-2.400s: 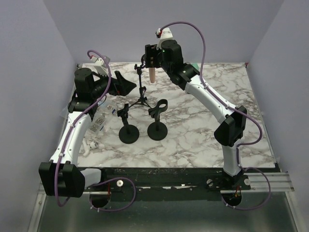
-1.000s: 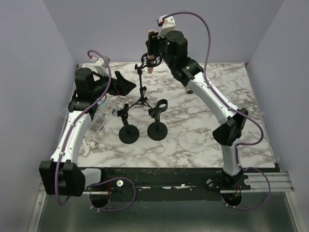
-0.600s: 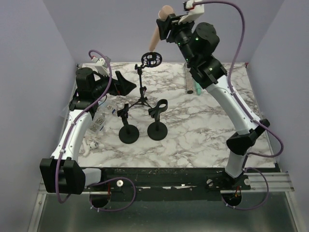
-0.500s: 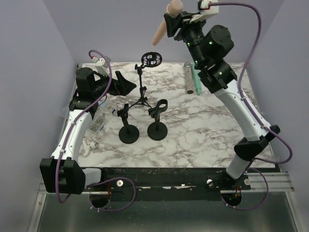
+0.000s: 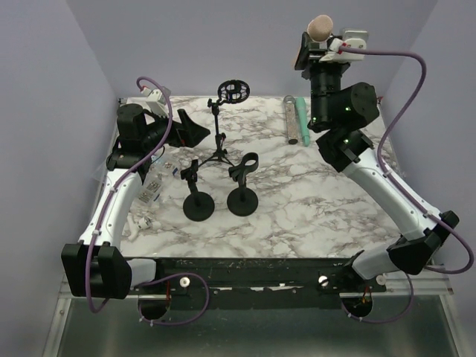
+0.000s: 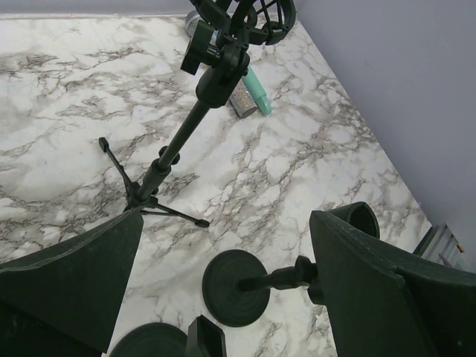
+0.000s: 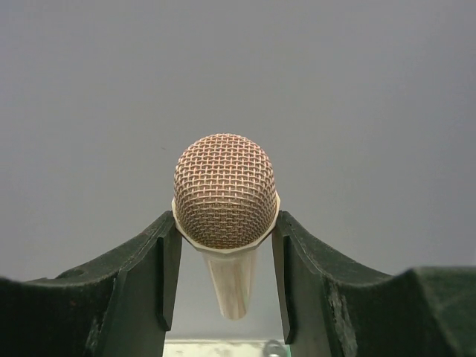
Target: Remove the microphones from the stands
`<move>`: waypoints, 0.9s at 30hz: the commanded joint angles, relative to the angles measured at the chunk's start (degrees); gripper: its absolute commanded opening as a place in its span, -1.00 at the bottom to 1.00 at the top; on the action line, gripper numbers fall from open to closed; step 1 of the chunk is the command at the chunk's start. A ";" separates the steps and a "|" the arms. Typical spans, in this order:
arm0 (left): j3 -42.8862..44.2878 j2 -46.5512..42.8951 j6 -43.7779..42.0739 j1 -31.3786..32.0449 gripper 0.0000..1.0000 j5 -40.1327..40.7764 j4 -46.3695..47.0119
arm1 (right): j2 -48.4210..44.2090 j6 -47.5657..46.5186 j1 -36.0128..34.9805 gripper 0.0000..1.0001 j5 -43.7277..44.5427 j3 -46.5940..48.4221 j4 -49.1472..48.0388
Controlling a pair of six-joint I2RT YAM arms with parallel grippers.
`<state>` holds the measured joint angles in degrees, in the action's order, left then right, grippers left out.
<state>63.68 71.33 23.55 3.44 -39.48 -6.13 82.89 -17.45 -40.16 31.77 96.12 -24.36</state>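
Note:
My right gripper (image 5: 313,46) is raised high at the back right, shut on the pale pink microphone (image 5: 320,27). In the right wrist view the fingers clamp the microphone (image 7: 225,197) just under its mesh head, with the handle pointing down. The black tripod stand (image 5: 221,123) stands at the back of the marble table, its ring mount (image 5: 233,91) empty. The stand (image 6: 195,117) also shows in the left wrist view. My left gripper (image 5: 195,134) hovers open just left of the stand, empty.
Two short black round-base stands (image 5: 198,202) (image 5: 242,195) stand in front of the tripod. A grey microphone (image 5: 291,119) and a teal one (image 5: 301,119) lie at the back right of the table. Small packets lie at the left edge (image 5: 149,190).
My right gripper has lifted the microphone up out of the ring mount and swung it right and high, turning it head up. The left arm has stayed still.

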 commanded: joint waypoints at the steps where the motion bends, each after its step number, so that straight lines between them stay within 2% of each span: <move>1: 0.04 0.01 -0.43 -0.36 0.96 -0.08 0.09 | 2.26 -14.12 0.29 -0.94 10.91 -4.06 -8.45; 4: -0.05 0.04 -0.44 -0.34 0.96 0.02 0.15 | 4.83 -15.91 2.07 -0.94 12.76 -5.24 -7.60; 8: -0.05 0.12 -0.52 -0.37 0.96 0.06 0.14 | 10.00 -9.82 4.89 -0.98 11.26 -1.42 5.39; 12: -0.05 0.25 -0.78 -0.36 0.96 0.39 -0.10 | 17.17 -1.66 7.87 -0.99 9.28 6.30 20.84; 18: 0.13 0.48 -1.13 -0.36 0.96 0.61 -0.51 | 28.20 10.19 12.30 -0.99 -0.10 20.93 43.80; 27: 0.37 0.83 -1.05 -0.37 0.96 0.35 -0.65 | 40.57 16.36 13.85 -0.99 -7.06 35.04 59.29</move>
<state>63.68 71.70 23.33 3.44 -39.46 -6.20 120.05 -5.58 -26.39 30.15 126.39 25.08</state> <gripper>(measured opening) 0.979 0.531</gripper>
